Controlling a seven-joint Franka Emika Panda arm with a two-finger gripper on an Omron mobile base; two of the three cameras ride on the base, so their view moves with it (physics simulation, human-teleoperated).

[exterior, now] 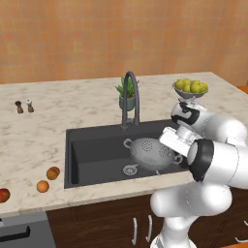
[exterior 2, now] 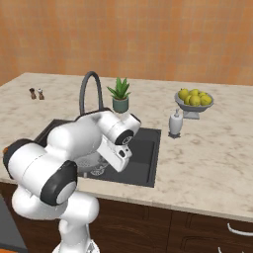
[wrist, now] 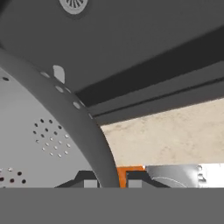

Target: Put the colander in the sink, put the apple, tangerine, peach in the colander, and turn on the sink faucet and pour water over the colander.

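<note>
Pinched between the fingers (wrist: 109, 183), the colander (exterior: 149, 151) rim is gripped at its near edge so the bowl can hang tilted inside the sink (exterior: 97, 140), beside the drain. Apple (exterior: 4, 195), tangerine (exterior: 42, 186) and peach (exterior: 53, 173) wait on the tabletop (exterior: 38, 135) left of the basin.

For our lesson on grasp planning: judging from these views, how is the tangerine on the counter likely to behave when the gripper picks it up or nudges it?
The tangerine looks like a smooth round ball, so a nudge would probably set it rolling across the flat counter. Its even, glossy skin may slip between narrow fingers. It sits near the peach, so a roll might bump that.
</note>
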